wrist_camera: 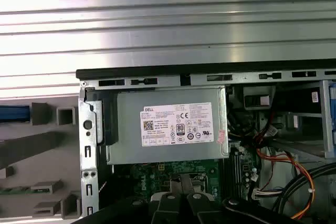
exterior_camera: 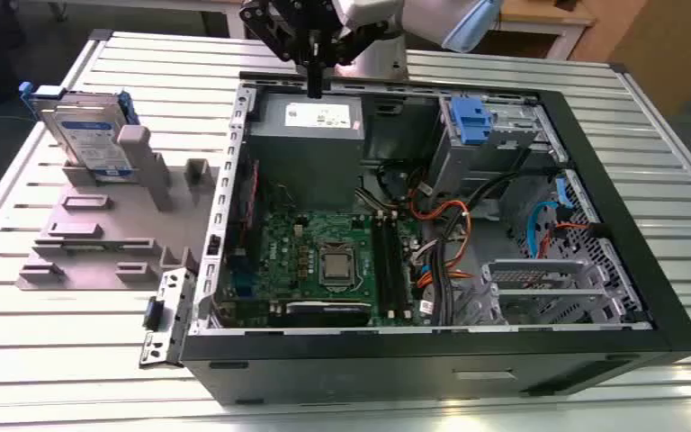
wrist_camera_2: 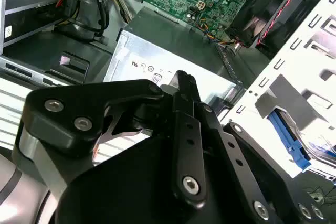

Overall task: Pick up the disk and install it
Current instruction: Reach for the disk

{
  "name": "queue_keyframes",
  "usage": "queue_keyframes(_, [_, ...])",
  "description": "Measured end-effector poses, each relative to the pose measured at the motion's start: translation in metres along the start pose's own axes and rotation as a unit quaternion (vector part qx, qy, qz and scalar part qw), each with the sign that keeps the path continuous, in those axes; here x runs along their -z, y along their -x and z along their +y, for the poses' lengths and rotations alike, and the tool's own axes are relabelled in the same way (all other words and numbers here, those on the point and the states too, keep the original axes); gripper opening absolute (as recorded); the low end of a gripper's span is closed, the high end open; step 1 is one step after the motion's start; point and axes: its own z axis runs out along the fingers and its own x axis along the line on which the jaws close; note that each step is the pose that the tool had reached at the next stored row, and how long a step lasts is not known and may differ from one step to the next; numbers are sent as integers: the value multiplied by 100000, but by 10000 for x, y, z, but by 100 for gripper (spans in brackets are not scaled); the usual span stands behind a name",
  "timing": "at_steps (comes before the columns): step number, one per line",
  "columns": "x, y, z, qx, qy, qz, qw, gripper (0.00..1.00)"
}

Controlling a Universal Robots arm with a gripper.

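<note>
One disk (exterior_camera: 85, 135); one claw (exterior_camera: 316, 88); one open computer case (exterior_camera: 417, 369); one power-supply box (exterior_camera: 309, 139); one motherboard (exterior_camera: 303, 238); one processor (exterior_camera: 337, 264); one blue clip (exterior_camera: 471, 121); one grey holder block (exterior_camera: 94, 236); one slatted counter (exterior_camera: 58, 360).

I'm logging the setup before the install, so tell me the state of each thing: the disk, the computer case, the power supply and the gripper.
disk: upright in the grey holder, not gripped.
computer case: lying on its side, side panel off, inside exposed.
power supply: seated in a corner of the computer case.
gripper: shut, empty, over the power supply.
</note>
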Motion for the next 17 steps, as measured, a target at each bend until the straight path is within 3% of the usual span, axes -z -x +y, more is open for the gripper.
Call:
queue_keyframes(8, [0, -6, 0, -6, 0, -1, 100000, 11])
queue_keyframes(17, [2, -61, -4, 3, -2, 1, 100000, 11])
